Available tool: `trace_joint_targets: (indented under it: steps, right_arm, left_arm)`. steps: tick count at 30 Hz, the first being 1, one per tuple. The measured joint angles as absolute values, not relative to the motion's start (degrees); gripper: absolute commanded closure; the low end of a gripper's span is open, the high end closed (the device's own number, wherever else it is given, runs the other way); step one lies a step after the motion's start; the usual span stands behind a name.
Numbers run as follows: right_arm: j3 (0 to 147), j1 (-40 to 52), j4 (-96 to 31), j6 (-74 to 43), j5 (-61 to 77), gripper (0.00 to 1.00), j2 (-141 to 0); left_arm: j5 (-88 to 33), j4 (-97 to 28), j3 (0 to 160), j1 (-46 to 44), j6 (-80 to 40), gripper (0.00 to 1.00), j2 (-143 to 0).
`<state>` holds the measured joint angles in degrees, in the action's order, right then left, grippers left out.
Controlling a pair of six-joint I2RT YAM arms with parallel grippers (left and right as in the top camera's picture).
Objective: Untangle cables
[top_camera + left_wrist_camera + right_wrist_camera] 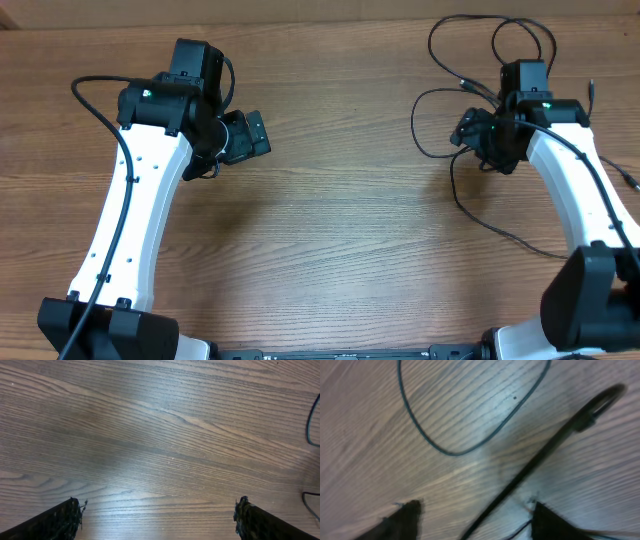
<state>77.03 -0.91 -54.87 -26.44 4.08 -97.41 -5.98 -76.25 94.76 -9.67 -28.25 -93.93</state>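
The brown wood-grain tabletop [340, 230] looks smooth, with a soft satin sheen where light falls on it. The thin black cables [454, 453] have a smooth, slightly shiny rubbery skin, and the white plastic arm shells [140, 210] are glossy. The left gripper [160, 517] has black fingers [60, 521] that look matt and rough, fuzzy at the tips.

Thin black cables [455, 453] lie looped on the wooden table [330, 230].
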Motion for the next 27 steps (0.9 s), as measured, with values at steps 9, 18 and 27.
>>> trace_joint_targets:
  steps: [9, 18, 27]
  right_arm:
    - [76.66, -0.93, -52.18, -27.03, 1.32, 0.96, -102.32]
    - [80.71, -0.45, -57.04, -27.22, -2.68, 0.96, -102.35]
    - [84.53, 4.21, -68.40, -41.43, -28.42, 0.96, -102.35]
  left_arm:
    - [-5.98, -76.23, 94.76, -9.67, -28.25, 0.00, -93.93]
    - [-5.98, -75.68, 94.74, -9.67, -28.25, 0.01, -93.93]
    - [-5.93, -75.59, 94.74, -9.67, -28.25, 0.00, -93.93]
